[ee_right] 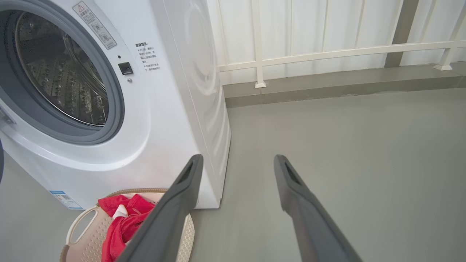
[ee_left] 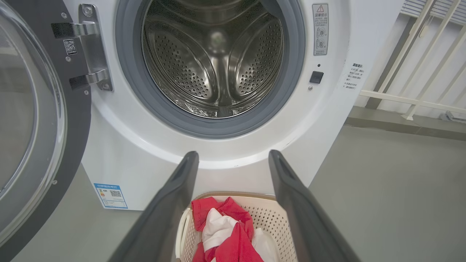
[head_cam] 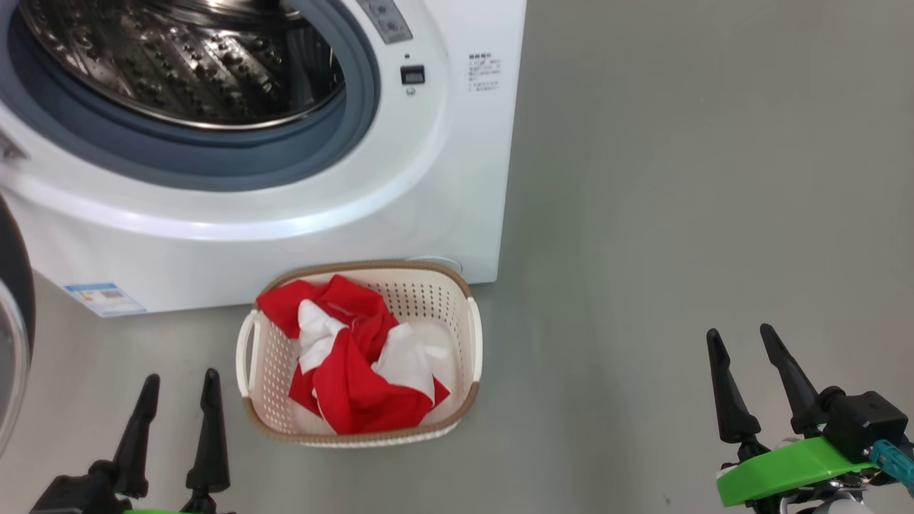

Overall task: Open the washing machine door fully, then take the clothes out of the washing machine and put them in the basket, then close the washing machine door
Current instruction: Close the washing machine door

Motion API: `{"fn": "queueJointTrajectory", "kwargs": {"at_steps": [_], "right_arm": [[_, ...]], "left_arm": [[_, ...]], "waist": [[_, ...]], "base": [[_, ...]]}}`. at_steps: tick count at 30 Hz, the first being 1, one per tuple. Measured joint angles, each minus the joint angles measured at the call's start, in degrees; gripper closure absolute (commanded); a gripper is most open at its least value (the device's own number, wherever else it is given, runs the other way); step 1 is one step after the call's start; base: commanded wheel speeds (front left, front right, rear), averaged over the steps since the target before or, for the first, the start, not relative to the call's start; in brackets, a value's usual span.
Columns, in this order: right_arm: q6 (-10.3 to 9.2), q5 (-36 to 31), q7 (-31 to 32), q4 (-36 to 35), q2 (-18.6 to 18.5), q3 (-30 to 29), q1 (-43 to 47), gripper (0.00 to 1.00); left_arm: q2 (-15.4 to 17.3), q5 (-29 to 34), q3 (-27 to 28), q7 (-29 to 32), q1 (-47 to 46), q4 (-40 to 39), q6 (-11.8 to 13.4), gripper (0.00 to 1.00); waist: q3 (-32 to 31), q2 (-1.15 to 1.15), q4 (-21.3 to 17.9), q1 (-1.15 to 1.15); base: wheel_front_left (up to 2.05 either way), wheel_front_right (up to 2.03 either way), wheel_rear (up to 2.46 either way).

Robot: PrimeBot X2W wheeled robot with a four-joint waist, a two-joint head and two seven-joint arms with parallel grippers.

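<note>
Now the red-and-white clothes (head_cam: 353,357) lie heaped in the cream basket (head_cam: 428,293) on the floor, just before the washing machine (head_cam: 285,235). Its door (ee_left: 72,120) stands swung open at the left. The left gripper (head_cam: 181,376) and right gripper (head_cam: 739,332) hold nothing, fingers spread wide.

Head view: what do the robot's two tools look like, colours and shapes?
The left tool and right tool each have two long, dark, tapering fingers with pointed tips. Behind the right one sit a bright green bracket, a black block and a teal fitting.
</note>
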Motion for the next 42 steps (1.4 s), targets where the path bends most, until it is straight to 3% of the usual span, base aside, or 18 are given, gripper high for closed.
{"fn": "queueJointTrajectory", "kwargs": {"at_steps": [21, 30, 42], "right_arm": [[0.00, 0.0, 0.0, -0.1, 0.0, -0.2, 1.2, 0.00], [0.00, -0.6, 0.0, 0.3, 0.0, 0.3, 1.2, 0.00], [0.00, -2.7, 0.0, 1.8, 0.0, 2.1, 1.2, 0.00]], "left_arm": [[-0.1, 0.0, 0.3, 0.0, 0.0, 0.0, 0.0, 0.00], [-0.4, -0.5, 0.3, 0.0, -0.2, 2.0, 0.0, 0.00], [-0.5, -5.5, -1.7, 0.0, 0.1, 4.6, 0.5, 0.00]], "waist": [[0.6, 0.00, 0.6, 0.00], [0.3, 0.00, 4.0, 0.00], [-0.9, 0.00, 12.1, 0.00]], "base": [[-0.31, 0.31, 0.00], [0.00, 0.00, 0.00], [0.00, 0.00, 0.00]]}}
